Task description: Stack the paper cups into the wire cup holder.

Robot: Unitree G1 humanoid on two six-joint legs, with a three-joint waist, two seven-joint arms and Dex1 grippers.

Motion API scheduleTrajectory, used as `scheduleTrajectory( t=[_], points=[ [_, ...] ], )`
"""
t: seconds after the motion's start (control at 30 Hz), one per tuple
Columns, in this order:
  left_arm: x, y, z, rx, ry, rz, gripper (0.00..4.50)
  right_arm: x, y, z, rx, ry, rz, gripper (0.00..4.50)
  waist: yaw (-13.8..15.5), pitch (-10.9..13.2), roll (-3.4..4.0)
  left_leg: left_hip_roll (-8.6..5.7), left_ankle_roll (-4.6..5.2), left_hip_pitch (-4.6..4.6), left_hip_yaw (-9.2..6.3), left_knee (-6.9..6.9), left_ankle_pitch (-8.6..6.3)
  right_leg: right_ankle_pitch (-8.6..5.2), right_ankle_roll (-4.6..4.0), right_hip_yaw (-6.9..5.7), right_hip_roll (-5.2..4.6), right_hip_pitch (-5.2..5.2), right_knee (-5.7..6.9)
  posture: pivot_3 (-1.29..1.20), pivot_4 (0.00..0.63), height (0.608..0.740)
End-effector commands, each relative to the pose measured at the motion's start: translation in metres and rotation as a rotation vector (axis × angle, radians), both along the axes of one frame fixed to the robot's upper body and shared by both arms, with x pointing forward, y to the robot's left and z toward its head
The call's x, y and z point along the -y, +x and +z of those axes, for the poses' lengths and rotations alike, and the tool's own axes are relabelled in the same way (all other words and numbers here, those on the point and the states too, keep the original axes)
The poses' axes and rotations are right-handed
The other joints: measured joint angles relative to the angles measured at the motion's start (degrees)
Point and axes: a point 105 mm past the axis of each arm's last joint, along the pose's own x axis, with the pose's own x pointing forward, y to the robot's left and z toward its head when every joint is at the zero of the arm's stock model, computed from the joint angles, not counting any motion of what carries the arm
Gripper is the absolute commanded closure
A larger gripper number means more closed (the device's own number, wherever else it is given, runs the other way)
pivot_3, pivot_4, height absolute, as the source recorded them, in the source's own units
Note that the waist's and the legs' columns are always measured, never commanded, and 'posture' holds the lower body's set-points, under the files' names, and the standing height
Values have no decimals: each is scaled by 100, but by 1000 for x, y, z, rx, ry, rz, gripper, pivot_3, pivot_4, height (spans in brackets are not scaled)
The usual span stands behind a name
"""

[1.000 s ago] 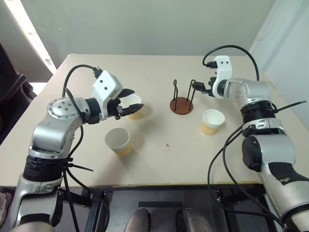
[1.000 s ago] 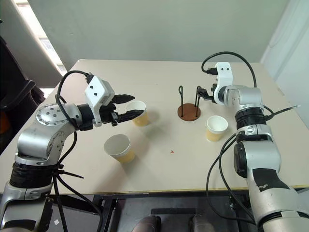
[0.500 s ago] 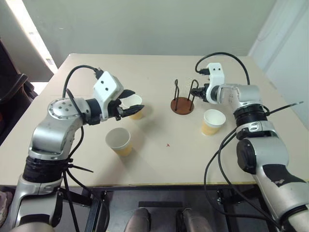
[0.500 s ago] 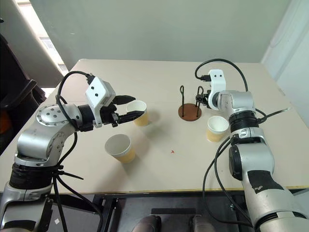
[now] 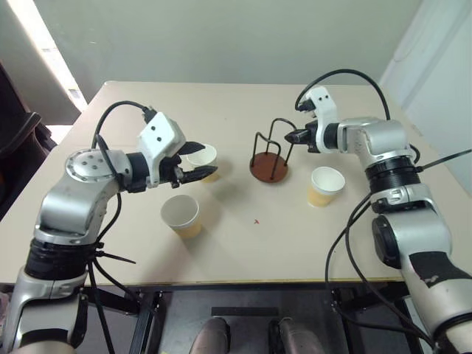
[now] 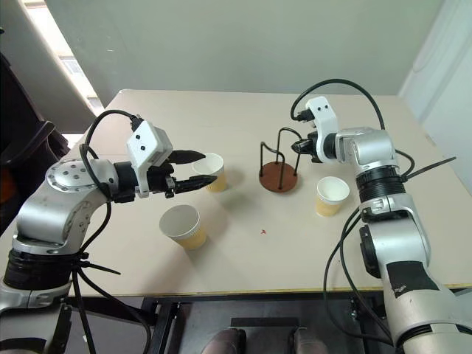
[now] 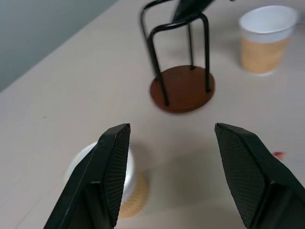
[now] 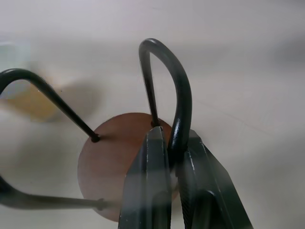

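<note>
Besides my stuff there's just the beige table (image 5: 243,243) itself, plain and matte. A tiny red speck (image 5: 256,220) sits on the table near its front edge, about mid-width. Behind the table is a grey wall (image 5: 221,37), and off the table's left side, something dark (image 5: 18,140), can't tell what.

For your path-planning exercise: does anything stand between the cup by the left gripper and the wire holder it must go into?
Nothing visible does. Bare table lies between the cup at the left gripper and the wire holder. The right gripper, fingers shut on a hoop, sits on the holder's far side.
</note>
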Motion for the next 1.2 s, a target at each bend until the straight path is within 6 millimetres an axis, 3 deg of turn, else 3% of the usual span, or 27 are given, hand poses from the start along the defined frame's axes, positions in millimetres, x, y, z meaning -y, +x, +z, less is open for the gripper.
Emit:
scheduleTrajectory(
  t=[0.03,0.17,0.33,0.47,0.73,0.87,1.0,1.17,1.2],
  points=[
    [5,-21,8,-14,31,-116,1455,-26,-33,23,87,-11,275,4447,-4,0,0,0,-1,0,0,0,0,0,0,0,0,0,-2,0,150,740],
    [9,-42,0,-85,79,-233,1455,-39,-76,6,164,-152,546,4447,0,-1,-1,0,-8,-2,-1,6,2,-2,3,0,2,1,0,0,150,740],
    [12,-55,-10,-147,117,-306,1455,-43,-97,-16,155,-225,672,4447,-15,-1,-1,1,1,2,-3,27,6,2,7,2,1,8,8,0,150,740],
    [12,-63,-19,-202,153,-338,1455,-44,-90,-25,166,-249,653,4447,-39,-1,-2,1,13,18,-3,28,23,5,-5,7,0,24,8,0,150,740],
    [11,-59,-18,-188,154,-315,1455,-48,-86,-37,160,-283,662,4447,-38,-3,-4,1,24,21,-3,27,34,3,-33,7,-3,30,6,0,150,740],
    [9,-57,-18,-186,154,-294,1455,-47,-90,-42,105,-263,673,3349,-38,-3,-4,1,19,21,-3,19,28,7,-25,6,-2,29,4,0,150,740],
    [9,-57,-17,-178,143,-286,1455,-40,-92,-44,122,-304,688,1905,-36,-3,-4,1,17,22,-3,10,28,11,-16,4,-2,28,3,0,150,740],
    [6,-53,-11,-146,138,-273,1455,-11,-89,-3,289,-406,673,173,-24,-2,-3,1,17,21,-3,13,28,10,-18,5,-3,29,3,0,150,740],
    [6,-51,-8,-132,135,-269,1455,-1,-89,2,294,-444,662,173,-16,-2,-3,1,18,18,-3,16,28,8,-20,5,-3,28,4,0,150,740]
  ],
)
